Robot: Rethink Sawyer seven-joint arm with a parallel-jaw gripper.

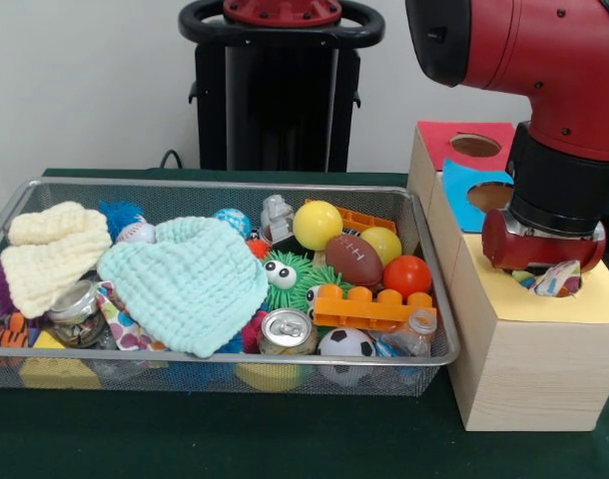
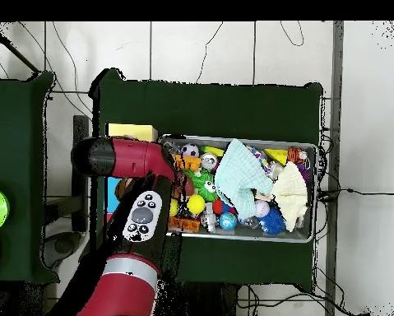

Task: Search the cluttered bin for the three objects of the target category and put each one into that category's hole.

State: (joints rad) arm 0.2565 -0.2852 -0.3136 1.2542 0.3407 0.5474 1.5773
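Note:
The wire mesh bin lies at the left, full of toys; it also shows in the overhead view. A white polka-dot fabric piece lies in it, partly under the mint cloth. My gripper hangs low over the round hole in the yellow top of the wooden box. A colourfully patterned fabric piece sits at the hole's mouth, right under the gripper. The wrist hides how the gripper holds it. In the overhead view the arm covers the boxes.
A cream waffle cloth lies at the bin's left end. Balls, an orange brick, a can and a green fuzzy toy fill the rest. Behind the yellow top are the blue-topped hole and the red-topped hole.

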